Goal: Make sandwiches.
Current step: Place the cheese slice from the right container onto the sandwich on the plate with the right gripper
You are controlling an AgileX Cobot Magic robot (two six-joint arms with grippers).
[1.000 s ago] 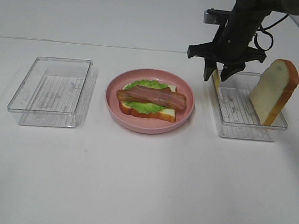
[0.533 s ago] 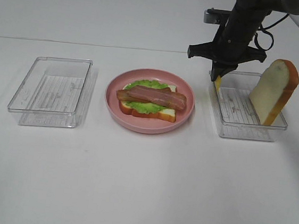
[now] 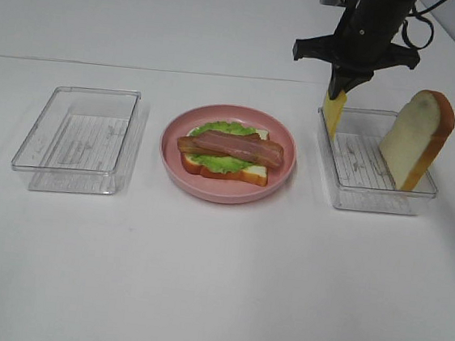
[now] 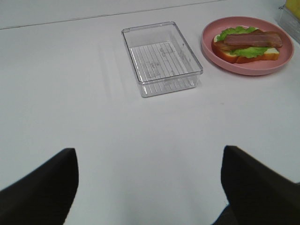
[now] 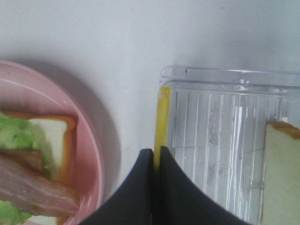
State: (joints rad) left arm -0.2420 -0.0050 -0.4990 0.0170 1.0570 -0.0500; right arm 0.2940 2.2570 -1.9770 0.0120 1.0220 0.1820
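Right gripper [image 3: 339, 91] pinches yellow cheese slice [image 3: 332, 115] over clear tray's [image 3: 371, 200] edge at 2 o'clock; open-faced sandwich [image 3: 227, 156] on pink plate [image 3: 223, 192], centre bench; left gripper [image 4: 147, 187] spread wide, empty.

A plain white table [image 3: 214, 299] fills the view under even, soft light.

high overview; wrist views share plate [image 3: 224, 188]

Yellow cheese slice [image 3: 333, 114], pink plate [image 3: 172, 153], green lettuce [image 3: 220, 162], reddish-brown bacon [image 3: 232, 146].
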